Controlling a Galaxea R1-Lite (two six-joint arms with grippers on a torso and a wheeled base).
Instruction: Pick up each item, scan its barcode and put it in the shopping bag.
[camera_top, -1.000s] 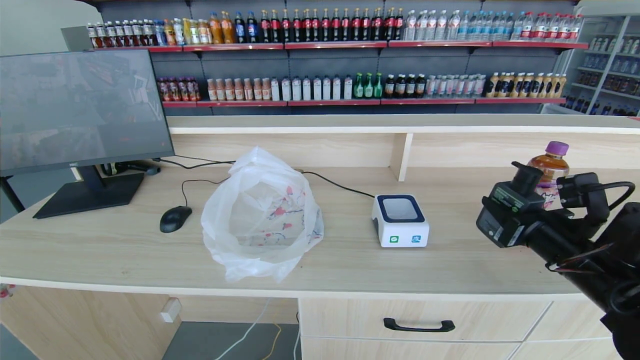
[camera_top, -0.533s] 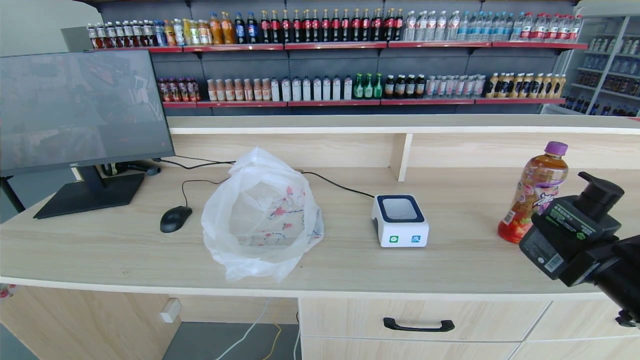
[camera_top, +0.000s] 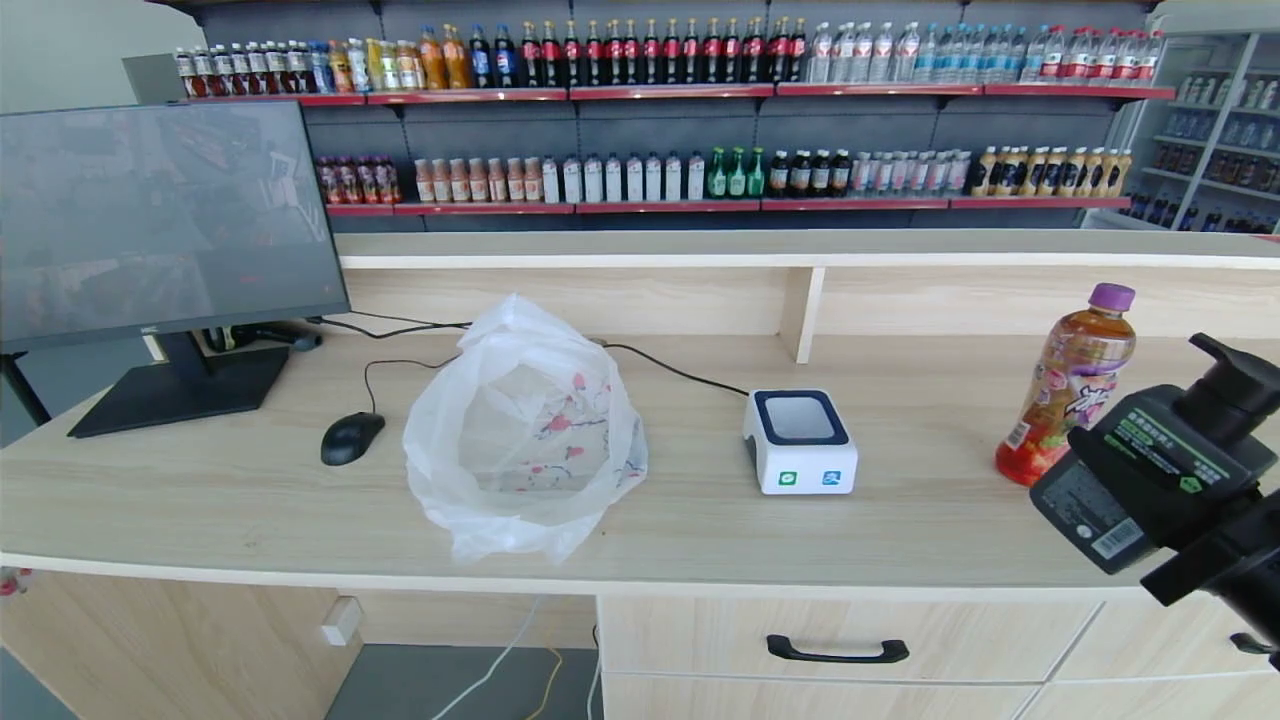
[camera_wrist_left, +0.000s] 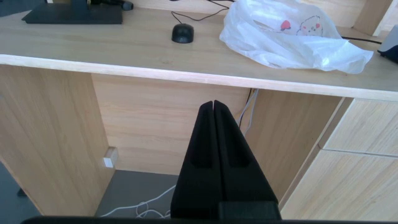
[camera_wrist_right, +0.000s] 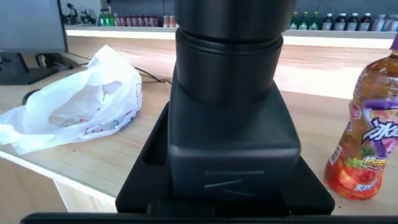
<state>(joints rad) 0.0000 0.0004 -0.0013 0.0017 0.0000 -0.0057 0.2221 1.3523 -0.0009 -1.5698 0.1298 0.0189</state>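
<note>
Right tool (camera_wrist_right: 227, 186) over the table's (camera_top: 900, 530) front right corner, pinching a tilted dark pump bottle (camera_top: 1150, 470) (pump end up), juice bottle (camera_top: 1070, 395) just beside, left tool (camera_wrist_left: 213, 112) pressed together below the front edge, shopping bag (camera_top: 525, 430) mid-table, scanner (camera_top: 800, 440) between bag and bottles.

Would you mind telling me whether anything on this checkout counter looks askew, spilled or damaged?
Nothing looks spilled or damaged. The only thing askew is the black pump-top bottle, held tilted in the right tool near the right end of the pale wooden counter. The thin white plastic shopping bag lies slumped; the purple-capped orange drink bottle stands upright.
</note>
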